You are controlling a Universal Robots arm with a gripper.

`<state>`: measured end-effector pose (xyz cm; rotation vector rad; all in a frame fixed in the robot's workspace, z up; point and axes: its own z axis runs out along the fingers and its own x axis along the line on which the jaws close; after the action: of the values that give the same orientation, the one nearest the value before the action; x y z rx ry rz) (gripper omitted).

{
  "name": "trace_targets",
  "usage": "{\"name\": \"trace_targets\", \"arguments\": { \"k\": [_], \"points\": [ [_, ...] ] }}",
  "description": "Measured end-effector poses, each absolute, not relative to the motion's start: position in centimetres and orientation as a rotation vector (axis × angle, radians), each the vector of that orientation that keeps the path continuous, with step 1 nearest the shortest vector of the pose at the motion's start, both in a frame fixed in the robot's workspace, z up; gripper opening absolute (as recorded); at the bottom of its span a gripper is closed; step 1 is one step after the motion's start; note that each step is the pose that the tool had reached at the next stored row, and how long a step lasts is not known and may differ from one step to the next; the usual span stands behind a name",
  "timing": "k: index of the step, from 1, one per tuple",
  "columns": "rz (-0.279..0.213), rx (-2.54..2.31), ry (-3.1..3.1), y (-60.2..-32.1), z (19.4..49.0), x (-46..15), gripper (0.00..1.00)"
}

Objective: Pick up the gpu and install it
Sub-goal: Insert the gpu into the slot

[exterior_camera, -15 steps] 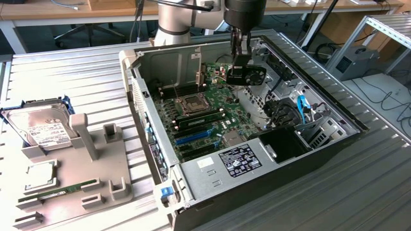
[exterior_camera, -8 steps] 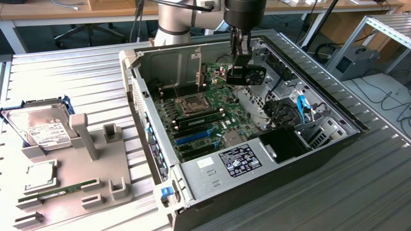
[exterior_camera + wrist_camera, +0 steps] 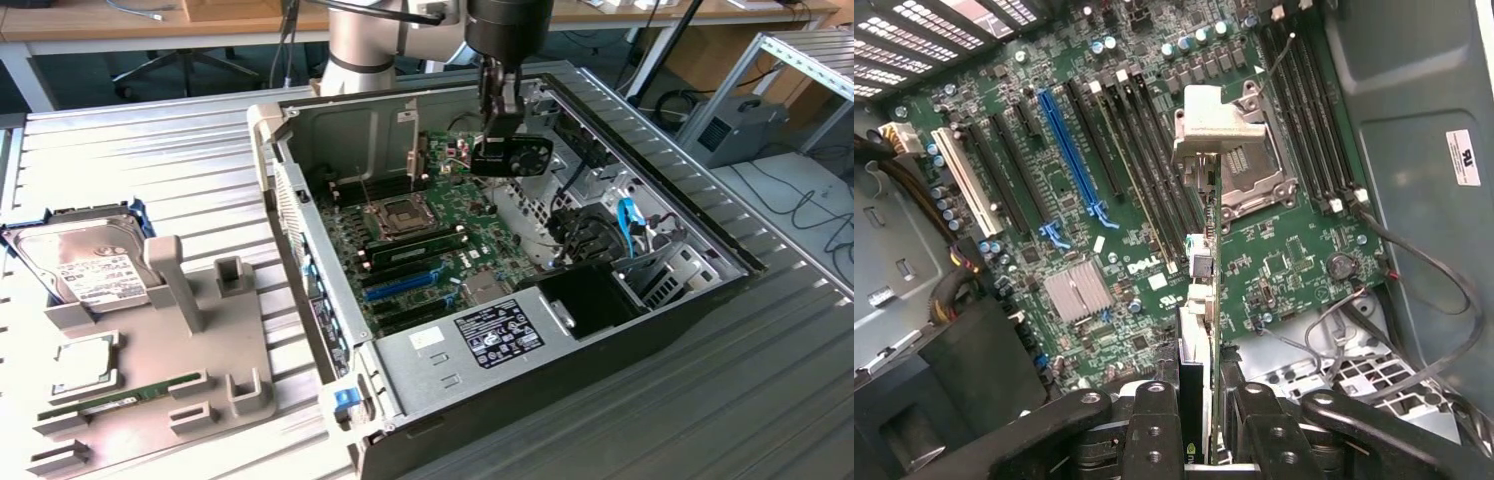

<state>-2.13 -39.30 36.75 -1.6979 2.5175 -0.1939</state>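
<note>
While between the fingers [image 3: 1154, 425], gpu [image 3: 1200, 300] edge-on above motherboard [image 3: 1094, 200] inside open case [image 3: 601, 385].

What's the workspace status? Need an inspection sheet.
Surface: ribbed metal table, open PC case on it.
Job's things: gpu held edge-on above the motherboard, not in a slot.
Clutter: hard drive and memory stick on the grey fixture beside the case.
Grippers: gripper shut on the gpu.
Cables: black bundle and a blue cable inside the case.
Surroundings: desks and a chair base behind.
</note>
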Motion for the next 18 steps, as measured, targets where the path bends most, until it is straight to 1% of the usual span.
{"name": "trace_targets", "arguments": {
  "k": [18],
  "points": [
    [-0.194, -1.746, 2.483, -39.30, 36.75, -2.12, 0.26]
  ]
}}
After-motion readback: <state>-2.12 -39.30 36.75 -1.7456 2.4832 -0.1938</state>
